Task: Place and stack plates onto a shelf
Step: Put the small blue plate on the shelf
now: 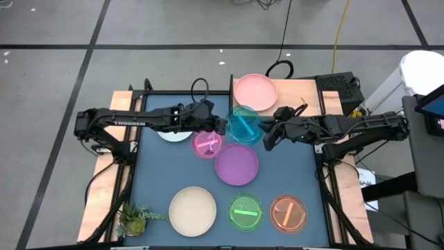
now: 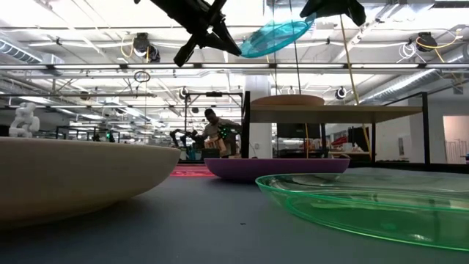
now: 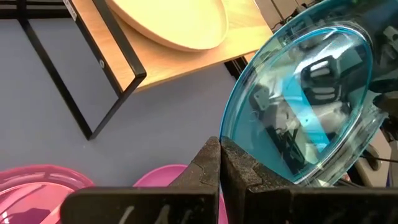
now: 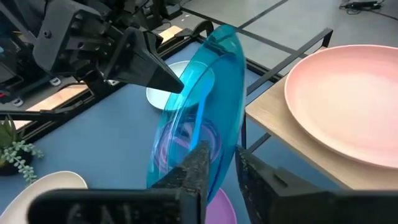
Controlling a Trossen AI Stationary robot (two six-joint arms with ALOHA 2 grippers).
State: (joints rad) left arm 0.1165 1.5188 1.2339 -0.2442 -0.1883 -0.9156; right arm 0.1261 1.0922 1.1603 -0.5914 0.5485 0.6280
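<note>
I held the small translucent teal plastic plate [image 1: 244, 124] aloft beside the light-wood shelf [image 1: 295, 92], left pincer [image 1: 220, 125] and right pincer [image 1: 268, 142] each pinching its rim; light, stiff, slippery, best gripped edge-on.

Robotics laboratory: open hall with exposed ceiling beams [image 2: 110, 70], a person [image 2: 214, 126] at distant workstations, further robot rigs, cables [image 1: 338, 35] trailing across taped floor.
</note>
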